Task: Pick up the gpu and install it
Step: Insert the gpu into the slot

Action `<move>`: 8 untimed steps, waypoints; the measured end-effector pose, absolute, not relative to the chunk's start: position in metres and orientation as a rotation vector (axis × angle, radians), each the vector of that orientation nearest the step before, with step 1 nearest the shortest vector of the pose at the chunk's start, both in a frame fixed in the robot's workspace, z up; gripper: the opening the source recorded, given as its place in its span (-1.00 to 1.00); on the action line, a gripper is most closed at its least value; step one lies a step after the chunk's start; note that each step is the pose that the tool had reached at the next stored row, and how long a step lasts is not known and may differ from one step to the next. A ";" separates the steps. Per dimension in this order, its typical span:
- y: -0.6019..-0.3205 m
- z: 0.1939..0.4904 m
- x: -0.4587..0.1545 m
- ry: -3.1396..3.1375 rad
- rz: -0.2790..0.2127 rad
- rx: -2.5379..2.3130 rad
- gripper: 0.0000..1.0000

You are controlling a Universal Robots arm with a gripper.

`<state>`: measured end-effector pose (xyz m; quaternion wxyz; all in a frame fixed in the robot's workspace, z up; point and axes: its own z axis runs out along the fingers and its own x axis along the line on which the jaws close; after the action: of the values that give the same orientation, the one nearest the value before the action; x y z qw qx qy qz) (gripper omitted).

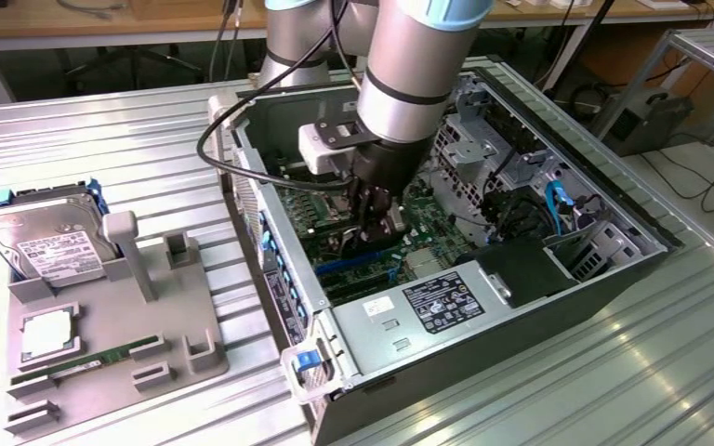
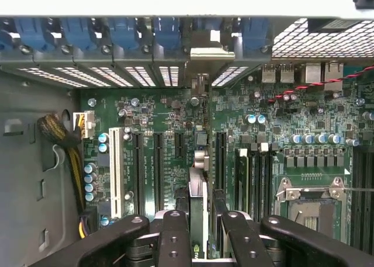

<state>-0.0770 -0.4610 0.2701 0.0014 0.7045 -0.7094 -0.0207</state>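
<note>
Exterior view: the gripper (image 1: 376, 228) reaches down inside the open computer case (image 1: 605, 279), above the motherboard (image 1: 332, 243).
Gripper: fingers closed on the gpu (image 2: 197, 188), held edge-on so its lower edge meets a slot.
Gpu: between the expansion slots (image 2: 158, 170), bracket end toward the case's rear wall with blue clips (image 2: 123, 33).
Hard drive (image 1: 47, 243): parked on the gray holder tray (image 1: 109, 348), well apart.
</note>
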 end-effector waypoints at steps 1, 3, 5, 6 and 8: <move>-0.460 0.268 -0.077 -2.227 -0.065 2.211 -0.47; -0.459 0.267 -0.078 -2.227 -0.065 2.211 -0.47; -0.458 0.266 -0.078 -2.227 -0.065 2.211 -0.47; -0.458 0.265 -0.078 -2.227 -0.065 2.211 -0.47; -0.458 0.264 -0.079 -2.227 -0.065 2.211 -0.47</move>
<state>-0.0789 -0.4575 0.2640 0.0014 0.7045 -0.7094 -0.0207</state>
